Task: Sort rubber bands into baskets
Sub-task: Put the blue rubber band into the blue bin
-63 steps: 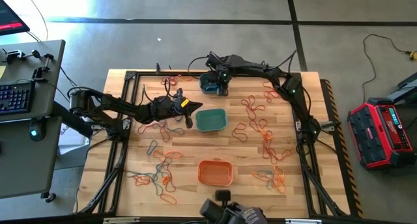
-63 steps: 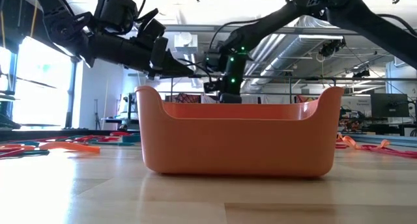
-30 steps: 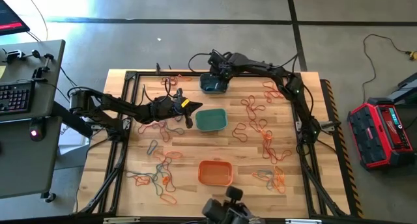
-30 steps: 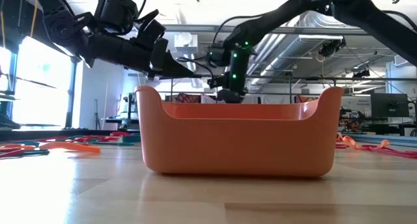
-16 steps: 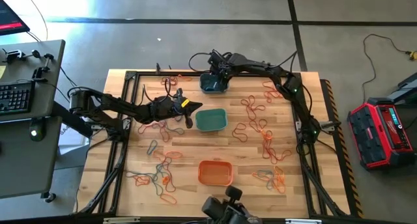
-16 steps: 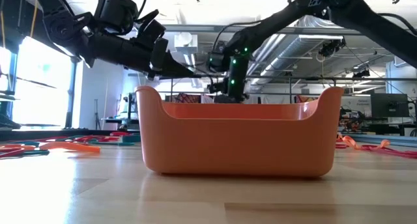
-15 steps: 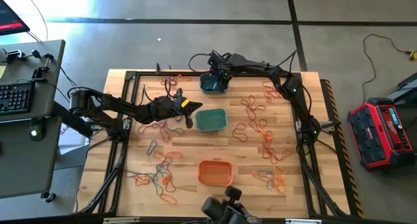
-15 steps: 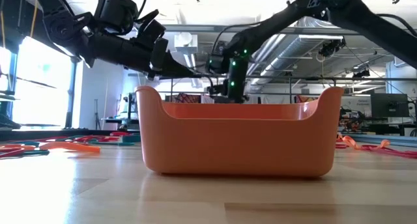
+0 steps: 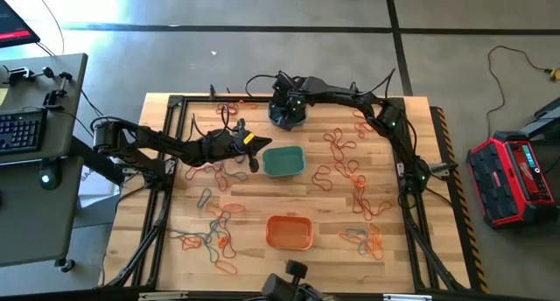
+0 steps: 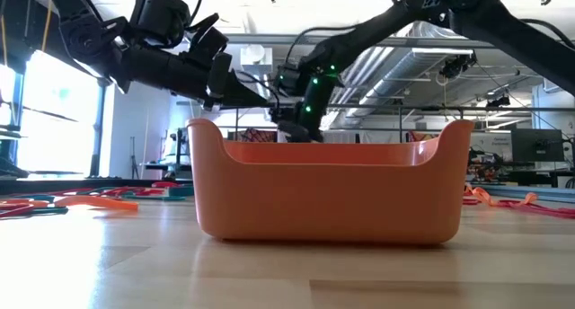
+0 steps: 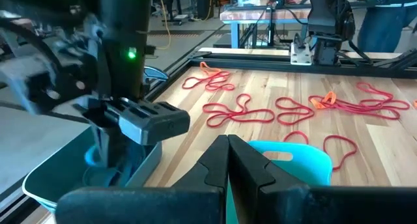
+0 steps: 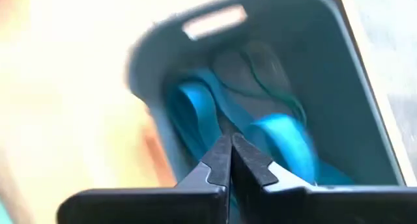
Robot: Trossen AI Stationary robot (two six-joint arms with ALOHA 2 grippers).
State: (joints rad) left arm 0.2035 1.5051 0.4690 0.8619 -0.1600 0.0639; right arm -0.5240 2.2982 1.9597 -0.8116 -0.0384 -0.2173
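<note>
The grey-blue basket (image 9: 287, 115) stands at the far middle of the table, with blue bands (image 12: 195, 113) lying in it. My right gripper (image 12: 231, 140) is shut and points down into this basket; it also shows in the left wrist view (image 11: 104, 146). The teal-green basket (image 9: 283, 161) stands mid-table and the orange basket (image 9: 289, 232) near the front. My left gripper (image 11: 228, 143) is shut and empty, hovering just left of the teal-green basket (image 11: 293, 157). Red, orange and teal rubber bands (image 9: 346, 165) lie loose on the table. My right gripper points down into the grey-blue basket, its shut fingertips (image 12: 225, 155) just over the blue bands. I cannot tell whether it touches a band or the basket's floor.
More loose bands lie at the front left (image 9: 214, 235), front right (image 9: 367, 238) and far left (image 9: 229, 107). A black frame rail (image 9: 166, 161) runs along the table's left and right sides. A desk with a keyboard (image 9: 22, 130) stands left of the table.
My right gripper has stayed over the grey-blue basket and shifted a little toward the table's left edge, its wrist turning somewhat.
</note>
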